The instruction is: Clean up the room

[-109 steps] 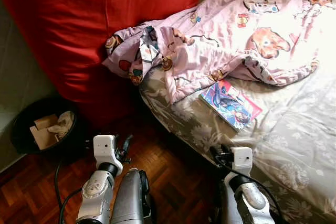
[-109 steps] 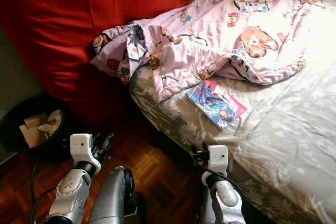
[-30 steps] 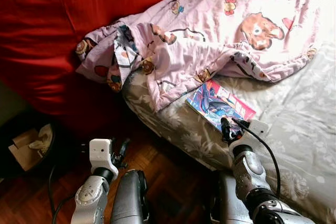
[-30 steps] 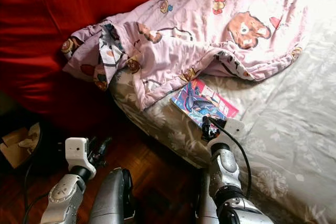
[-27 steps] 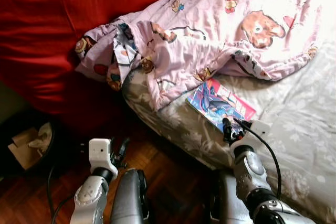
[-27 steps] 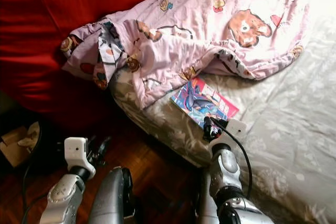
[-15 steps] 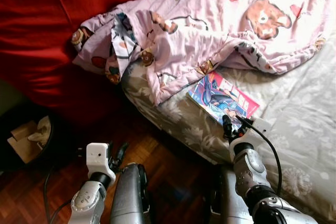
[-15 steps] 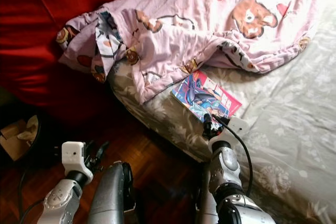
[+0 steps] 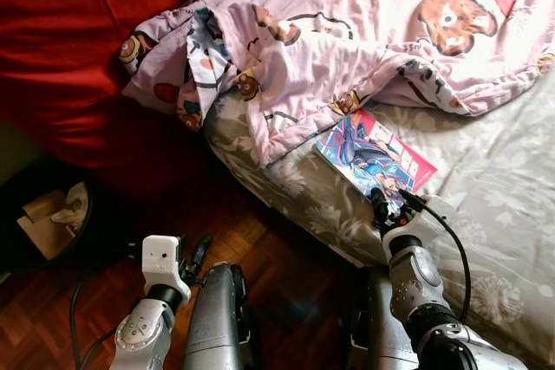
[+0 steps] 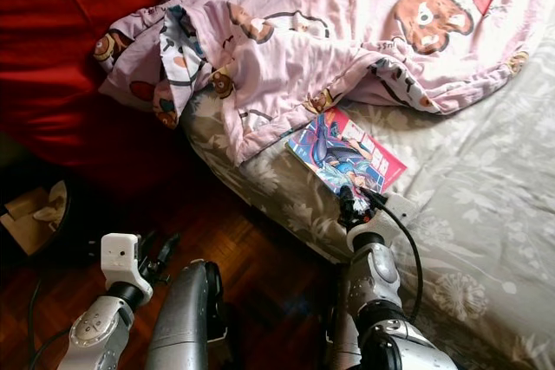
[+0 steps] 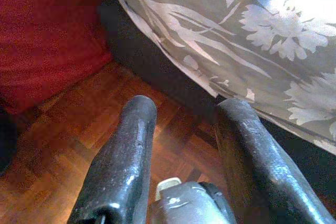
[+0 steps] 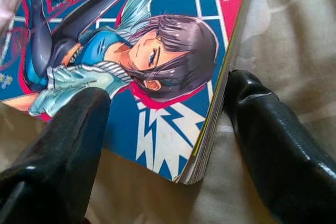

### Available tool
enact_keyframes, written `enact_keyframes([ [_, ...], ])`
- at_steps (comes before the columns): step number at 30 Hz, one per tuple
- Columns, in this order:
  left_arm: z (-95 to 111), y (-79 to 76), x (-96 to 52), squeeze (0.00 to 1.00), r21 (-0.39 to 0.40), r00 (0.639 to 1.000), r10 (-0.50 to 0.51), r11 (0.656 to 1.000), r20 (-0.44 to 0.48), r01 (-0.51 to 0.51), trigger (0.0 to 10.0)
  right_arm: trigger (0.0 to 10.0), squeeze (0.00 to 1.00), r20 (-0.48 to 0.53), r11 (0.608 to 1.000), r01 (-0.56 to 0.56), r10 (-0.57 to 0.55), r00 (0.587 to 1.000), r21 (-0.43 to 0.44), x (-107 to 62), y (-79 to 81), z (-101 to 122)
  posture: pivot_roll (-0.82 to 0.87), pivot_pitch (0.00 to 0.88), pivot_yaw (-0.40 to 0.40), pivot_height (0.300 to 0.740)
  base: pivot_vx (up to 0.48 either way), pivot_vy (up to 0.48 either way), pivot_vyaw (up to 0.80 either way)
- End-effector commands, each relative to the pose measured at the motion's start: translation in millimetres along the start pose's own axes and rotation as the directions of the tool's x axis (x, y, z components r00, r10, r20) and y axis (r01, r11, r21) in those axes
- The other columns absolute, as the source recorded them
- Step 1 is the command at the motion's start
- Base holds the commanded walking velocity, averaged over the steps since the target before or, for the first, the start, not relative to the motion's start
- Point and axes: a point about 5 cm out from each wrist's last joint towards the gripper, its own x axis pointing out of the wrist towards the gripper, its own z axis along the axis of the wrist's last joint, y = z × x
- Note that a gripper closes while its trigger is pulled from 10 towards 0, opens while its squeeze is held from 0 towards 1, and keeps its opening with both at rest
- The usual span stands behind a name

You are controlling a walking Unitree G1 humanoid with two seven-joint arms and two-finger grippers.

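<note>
One comic book (image 9: 375, 159) lies flat on the bed (image 9: 494, 214), close to its near edge and just below the hem of the pink bear-print blanket (image 9: 347, 32). Right gripper (image 12: 168, 145) is at the book's near corner: jaws spread, one black finger (image 12: 58, 145) over the cover, the other (image 12: 273, 145) on the floral sheet just beside the page edge; the corner sits between them, not pinched. Blanket is bunched toward the bed's left corner, one fold hanging over the edge against a red cushion (image 9: 78, 49). Left gripper (image 11: 184, 145) hangs low over the parquet floor (image 9: 286, 275) beside the bed, jaws spread, holding nothing. Dark bin (image 9: 52, 223) with cardboard and tissue stands on the floor at far left.
</note>
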Motion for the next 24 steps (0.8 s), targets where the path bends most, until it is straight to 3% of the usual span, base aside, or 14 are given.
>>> enact_keyframes([
  [1, -8.1, 4.4, -8.7, 0.00, 0.013, 0.999, 0.006, 1.000, -0.051, -0.005, 10.0, 10.0, 0.00, -0.142, 0.994, 0.043, -0.028, 0.989, 0.102, -15.1, -9.2, -34.6, 0.16, 0.389, 0.100, 0.589, 0.000, 0.000, 0.00],
  [4, -7.7, 4.4, -11.0, 0.00, 0.019, 0.998, 0.002, 1.000, -0.055, -0.001, 10.0, 10.0, 0.00, -0.213, 0.969, -0.011, 0.065, 0.975, 0.246, -24.3, -8.6, -52.1, 0.17, 0.395, 0.107, 0.589, 0.000, 0.000, 0.00],
  [8, -7.6, 4.6, -12.8, 0.00, 0.024, 0.998, -0.002, 1.000, -0.059, 0.003, 10.0, 10.0, 0.00, -0.256, 0.950, -0.074, 0.156, 0.954, 0.302, -30.1, -4.1, -62.7, 0.18, 0.402, 0.111, 0.589, 0.000, 0.000, 0.00],
  [13, -6.3, 6.0, -15.9, 0.00, 0.029, 0.998, -0.001, 1.000, -0.064, 0.003, 10.0, 10.0, 0.00, -0.324, 0.960, -0.093, 0.179, 0.929, 0.263, -38.9, -4.4, -76.2, 0.19, 0.412, 0.115, 0.589, 0.000, 0.000, 0.00],
  [21, -6.7, 6.8, -18.8, 0.00, 0.034, 0.997, 0.000, 0.999, -0.075, 0.002, 10.0, 10.0, 0.00, -0.290, 0.946, -0.107, 0.200, 0.936, 0.306, -37.9, -3.8, -73.3, 0.20, 0.414, 0.118, 0.589, 0.000, 0.000, 0.00],
  [22, -6.8, 6.9, -19.2, 0.00, 0.035, 0.997, 0.001, 0.999, -0.077, 0.002, 10.0, 5.9, 0.00, -0.283, 0.942, -0.119, 0.212, 0.935, 0.313, -36.6, -1.5, -72.2, 0.20, 0.413, 0.118, 0.589, 0.000, 0.000, 0.00],
  [23, -6.8, 6.9, -19.2, 0.00, 0.035, 0.997, 0.001, 0.999, -0.077, 0.002, 10.0, 5.9, 0.00, -0.283, 0.942, -0.119, 0.212, 0.935, 0.313, -36.6, -1.5, -72.2, 0.20, 0.413, 0.118, 0.589, 0.000, 0.000, 0.00],
  [24, -6.8, 6.9, -19.4, 0.00, 0.035, 0.997, 0.001, 0.999, -0.078, 0.002, 10.0, 4.0, 0.00, -0.277, 0.940, -0.129, 0.222, 0.935, 0.317, -35.4, 0.4, -71.2, 0.20, 0.413, 0.118, 0.589, 0.000, 0.000, 0.00],
])
